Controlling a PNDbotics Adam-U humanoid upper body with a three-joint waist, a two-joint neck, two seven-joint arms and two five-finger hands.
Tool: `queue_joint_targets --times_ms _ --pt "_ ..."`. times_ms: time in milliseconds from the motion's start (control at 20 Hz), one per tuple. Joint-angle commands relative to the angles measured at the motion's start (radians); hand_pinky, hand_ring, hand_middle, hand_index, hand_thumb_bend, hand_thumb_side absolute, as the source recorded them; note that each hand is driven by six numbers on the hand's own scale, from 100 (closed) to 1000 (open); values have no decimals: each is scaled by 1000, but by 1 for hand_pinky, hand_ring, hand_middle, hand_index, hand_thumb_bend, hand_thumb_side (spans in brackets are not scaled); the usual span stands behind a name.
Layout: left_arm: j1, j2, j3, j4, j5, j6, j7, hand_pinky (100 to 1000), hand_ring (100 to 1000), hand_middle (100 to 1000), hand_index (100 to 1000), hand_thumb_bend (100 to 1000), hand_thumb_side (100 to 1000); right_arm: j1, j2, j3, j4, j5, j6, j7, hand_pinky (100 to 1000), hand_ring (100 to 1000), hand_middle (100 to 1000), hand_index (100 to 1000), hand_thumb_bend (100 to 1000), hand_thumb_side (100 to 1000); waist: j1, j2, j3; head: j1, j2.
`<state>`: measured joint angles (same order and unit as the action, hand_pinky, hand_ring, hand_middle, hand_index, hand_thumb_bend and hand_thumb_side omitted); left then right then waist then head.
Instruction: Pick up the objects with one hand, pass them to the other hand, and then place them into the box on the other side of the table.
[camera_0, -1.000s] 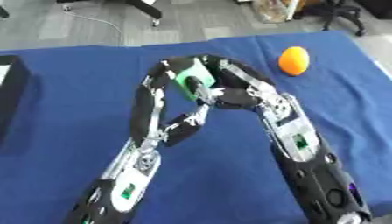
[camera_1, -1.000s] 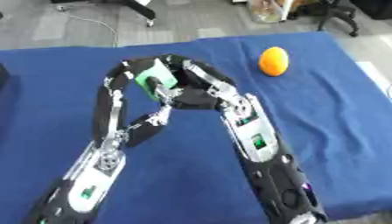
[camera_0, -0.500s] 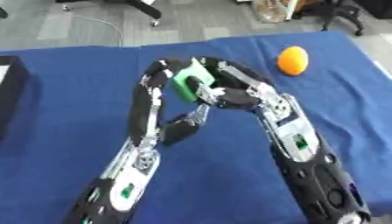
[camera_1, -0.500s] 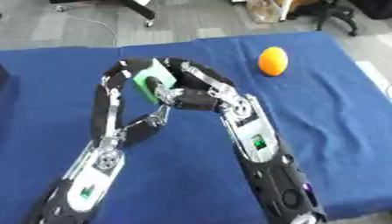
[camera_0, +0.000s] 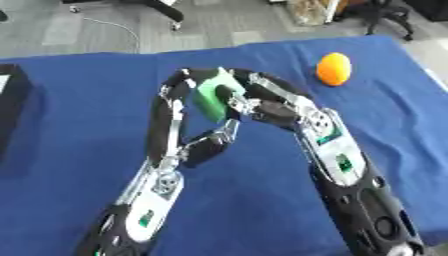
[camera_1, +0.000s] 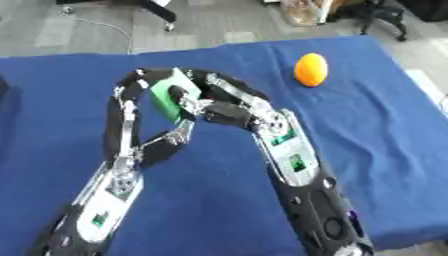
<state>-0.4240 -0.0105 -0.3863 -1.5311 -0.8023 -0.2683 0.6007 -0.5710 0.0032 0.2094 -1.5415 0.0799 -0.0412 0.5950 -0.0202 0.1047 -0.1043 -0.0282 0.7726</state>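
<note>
A green block (camera_0: 210, 100) is held above the middle of the blue table (camera_0: 79, 115), where my two hands meet. My left hand (camera_0: 178, 84) curls over the block's top and left side. My right hand (camera_0: 255, 95) is on its right side, with a dark finger (camera_0: 227, 92) lying across the green face. Both arms rise from the lower edge and form an arch. An orange ball (camera_0: 333, 69) lies on the cloth at the far right, apart from both hands. The black box (camera_0: 10, 102) shows only partly at the left edge.
Beyond the table's far edge are a grey floor, a cable (camera_0: 114, 27) and chair legs (camera_0: 385, 15). The table's right edge runs close past the orange ball.
Both hands stay together at the green block; it has stayed at about the same height. The orange ball has not moved.
</note>
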Motion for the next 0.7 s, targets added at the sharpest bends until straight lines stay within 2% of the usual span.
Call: queue_joint_targets --times_ms 50,100,200,300,700 --pt "-4 11 37 -10 26 0 -1 642 515 424 564 100 587 -11 -12 -9 -49 -19 -14 16 640 537 591 807 100 658 4 5 -2 -3 -3" --pt "-3 11 37 -11 28 -1 -2 642 515 424 564 100 587 -11 -12 -10 -50 -19 -14 16 640 537 591 807 100 658 4 5 -2 -3 -3" --pt "2 10 44 -11 42 0 -3 638 511 419 558 100 625 -10 -13 -17 -57 -19 -18 17 664 583 694 849 100 668 4 5 -3 -4 -3" --pt "7 9 56 -9 83 5 -3 639 512 417 556 100 654 -7 -14 -30 -71 -18 -21 11 671 598 731 857 100 665 4 5 -4 -4 -3" --pt "10 13 97 -17 243 12 -19 633 505 408 547 100 659 2 -22 -65 -131 -38 -29 -21 677 609 742 863 100 638 5 3 -2 -6 -3"
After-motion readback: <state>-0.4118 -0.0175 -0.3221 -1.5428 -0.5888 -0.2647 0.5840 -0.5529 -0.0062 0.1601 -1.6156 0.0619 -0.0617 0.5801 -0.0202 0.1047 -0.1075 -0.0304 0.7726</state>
